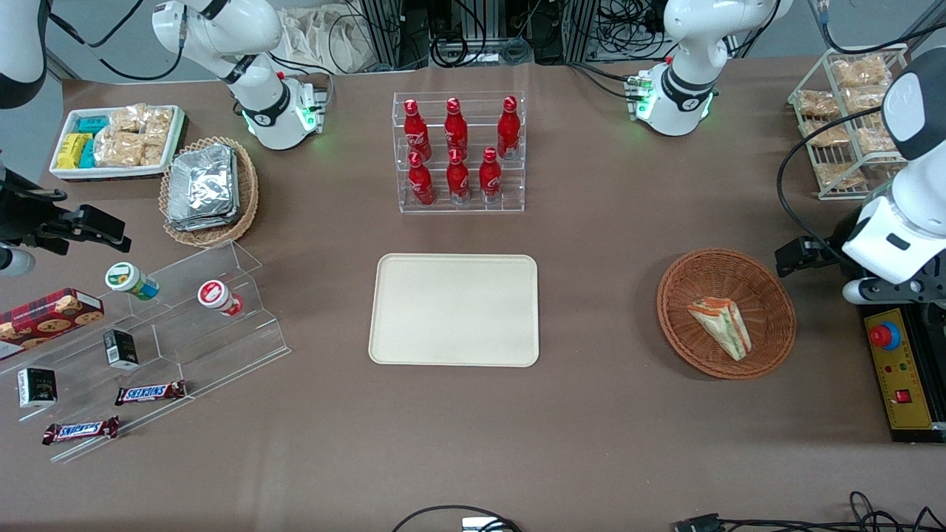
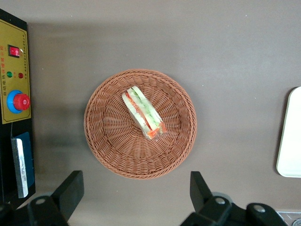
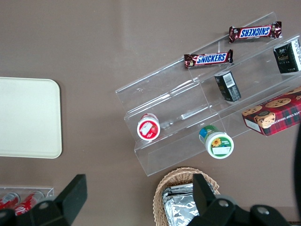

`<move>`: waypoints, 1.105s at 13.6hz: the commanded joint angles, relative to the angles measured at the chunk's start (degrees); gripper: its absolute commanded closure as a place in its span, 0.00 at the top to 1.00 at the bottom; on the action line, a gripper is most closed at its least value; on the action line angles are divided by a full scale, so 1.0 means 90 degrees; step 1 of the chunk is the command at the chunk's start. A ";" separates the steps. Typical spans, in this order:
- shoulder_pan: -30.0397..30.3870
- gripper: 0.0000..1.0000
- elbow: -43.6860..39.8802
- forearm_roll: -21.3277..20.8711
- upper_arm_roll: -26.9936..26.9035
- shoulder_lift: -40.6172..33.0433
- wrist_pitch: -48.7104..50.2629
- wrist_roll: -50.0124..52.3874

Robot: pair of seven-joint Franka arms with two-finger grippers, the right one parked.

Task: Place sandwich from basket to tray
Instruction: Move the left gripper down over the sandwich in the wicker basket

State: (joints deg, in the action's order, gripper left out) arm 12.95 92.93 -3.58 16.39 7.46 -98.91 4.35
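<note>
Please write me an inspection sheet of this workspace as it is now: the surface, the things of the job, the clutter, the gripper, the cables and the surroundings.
Surface: brown table, no spills seen.
Job's things: sandwich lies in the basket, toward the working arm's end; tray at mid-table holds nothing.
Clutter: red bottles in a clear rack; foil packets in a second basket; snack bin; clear stepped stand with cups, small boxes and chocolate bars; wire rack of bagged snacks.
Gripper: left gripper is open, above the table beside the basket, holding nothing.
Cables: black cables at the table edge nearest the front camera.
Surroundings: yellow control box with a red button beside the basket.
</note>
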 commanded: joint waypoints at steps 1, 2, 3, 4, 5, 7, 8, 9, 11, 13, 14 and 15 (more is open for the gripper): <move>0.0017 1.00 -0.0228 -0.0032 0.0024 0.0138 0.0160 -0.0053; -0.0003 1.00 -0.0257 -0.0032 0.0024 0.0216 0.0140 -0.0044; -0.0022 1.00 -0.0316 -0.0032 0.0034 0.0245 0.0121 -0.0034; -0.0022 1.00 -0.0461 -0.0012 0.0044 0.0410 0.0121 -0.0015; -0.0032 1.00 -0.0569 -0.0012 0.0044 0.0615 0.0121 -0.0014; -0.0042 1.00 -0.0532 -0.0012 0.0054 0.0938 0.0024 0.0267; -0.0042 1.00 -0.0502 -0.0012 0.0054 0.0978 -0.0025 0.0626; -0.0042 1.00 -0.0492 -0.0022 0.0054 0.1036 -0.0045 0.1162; -0.0139 1.00 -0.0424 -0.0022 0.0054 0.1182 -0.0162 0.2586; -0.0149 1.00 -0.0113 -0.0012 0.0054 0.1242 -0.0366 0.3750; -0.0149 1.00 0.0111 -0.0012 0.0054 0.1213 -0.0561 0.4035; -0.0149 1.00 0.0249 -0.0022 0.0054 0.1213 -0.0640 0.4174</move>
State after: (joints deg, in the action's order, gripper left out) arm 11.66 92.62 -3.56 16.82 18.70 -102.62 37.24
